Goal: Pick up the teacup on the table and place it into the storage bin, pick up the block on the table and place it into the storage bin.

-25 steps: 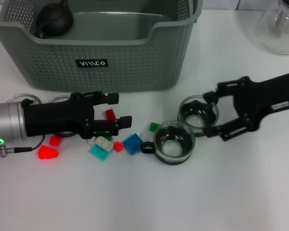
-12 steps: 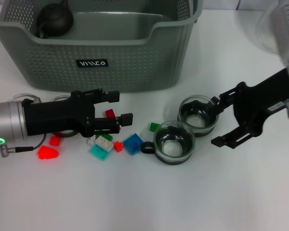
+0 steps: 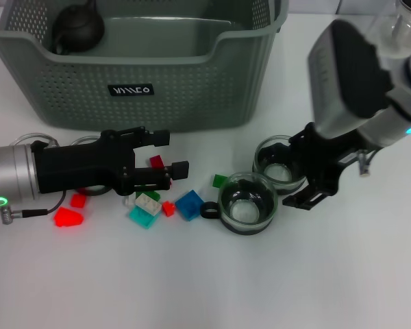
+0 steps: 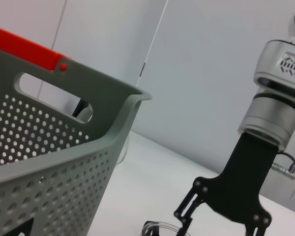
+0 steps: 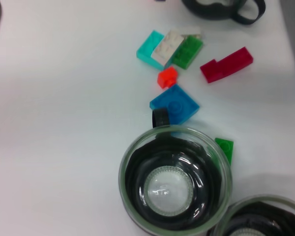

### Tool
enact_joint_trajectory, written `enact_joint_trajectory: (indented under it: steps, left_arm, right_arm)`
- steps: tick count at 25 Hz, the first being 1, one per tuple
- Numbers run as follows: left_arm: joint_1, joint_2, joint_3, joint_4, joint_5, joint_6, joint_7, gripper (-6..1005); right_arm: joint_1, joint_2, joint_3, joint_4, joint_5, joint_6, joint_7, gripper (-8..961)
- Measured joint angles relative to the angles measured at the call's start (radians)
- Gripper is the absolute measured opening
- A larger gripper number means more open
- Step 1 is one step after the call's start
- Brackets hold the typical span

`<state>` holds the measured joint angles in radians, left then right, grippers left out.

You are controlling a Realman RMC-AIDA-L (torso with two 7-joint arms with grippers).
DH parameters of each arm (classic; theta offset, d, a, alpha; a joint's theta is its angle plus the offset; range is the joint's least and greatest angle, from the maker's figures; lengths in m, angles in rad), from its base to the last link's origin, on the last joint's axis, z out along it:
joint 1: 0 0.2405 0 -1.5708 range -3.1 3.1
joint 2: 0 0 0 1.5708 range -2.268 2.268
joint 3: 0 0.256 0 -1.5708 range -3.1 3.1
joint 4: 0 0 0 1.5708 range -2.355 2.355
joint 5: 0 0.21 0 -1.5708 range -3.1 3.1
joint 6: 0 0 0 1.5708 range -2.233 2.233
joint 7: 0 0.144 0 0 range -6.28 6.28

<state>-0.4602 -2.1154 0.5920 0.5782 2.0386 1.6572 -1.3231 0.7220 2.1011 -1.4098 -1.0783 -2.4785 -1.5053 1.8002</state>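
We seem to be in a robot test room or lab rather than a home. A plain white table carries a staged mix: a grey perforated basket, toy bricks and glass cups just in front of it. Behind the basket, the left wrist view shows bare pale wall panels.

- A white table is seen.
- On it are set the storage bin, two glass teacups, and a glass vessel.
- Scattered blocks lie before the bin.
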Motion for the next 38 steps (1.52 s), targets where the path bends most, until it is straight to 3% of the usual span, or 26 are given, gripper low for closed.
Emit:
enact_joint_trajectory:
  steps: [5,14,19,29,33,38]
  left_arm:
    - [0.001,0.0,0.0,0.0,0.0,-0.002,0.003,834]
    - [0.005,0.002,0.0,0.0,0.005,-0.004,0.005,835]
    - [0.015,0.004,0.0,0.0,0.002,-0.004,0.021,836]
    - [0.028,0.004,-0.002,0.0,0.0,0.002,0.042,837]
    - [0.028,0.003,-0.002,-0.001,0.0,0.005,0.042,838]
    - [0.029,0.005,-0.001,-0.002,0.005,0.009,0.042,838]
  right_arm:
    - [0.0,0.0,-0.115,0.009,-0.001,0.081,0.041,777]
    - [0.001,0.002,-0.211,0.033,-0.054,0.135,0.153,743]
    - [-0.012,0.001,-0.218,-0.004,-0.051,0.112,0.167,506]
    - [-0.023,-0.002,-0.191,-0.053,-0.056,0.055,0.22,194]
    - [-0.037,-0.004,-0.133,-0.107,-0.056,-0.01,0.223,55]
    - [-0.05,-0.006,-0.011,-0.189,-0.057,-0.157,0.224,51]
